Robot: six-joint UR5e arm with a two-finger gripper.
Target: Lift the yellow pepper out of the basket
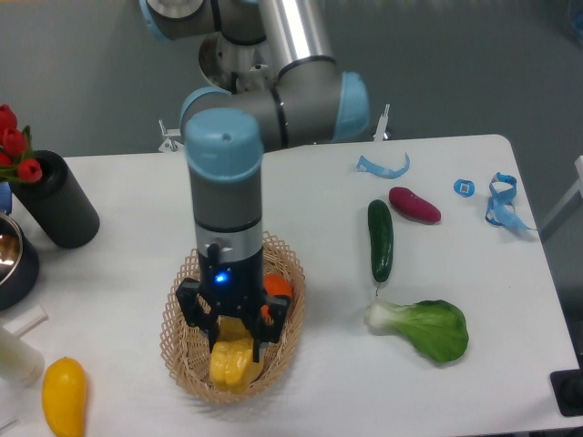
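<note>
The yellow pepper [231, 364] hangs above the wicker basket [182, 350], held between the fingers of my gripper [231, 353], which is shut on it. The gripper points down at a tilt over the basket's front half and looks much larger than before. An orange [278, 289] shows partly behind the gripper inside the basket. The pale round item in the basket is hidden behind the pepper and gripper.
A smooth yellow fruit [63, 395] lies at the front left. A black cylinder [56, 198] with red flowers and a dark metal bowl [14, 259] stand at the left. A cucumber [380, 239], a bok choy [424, 328], a purple vegetable [414, 204] and blue clips [501, 201] lie to the right.
</note>
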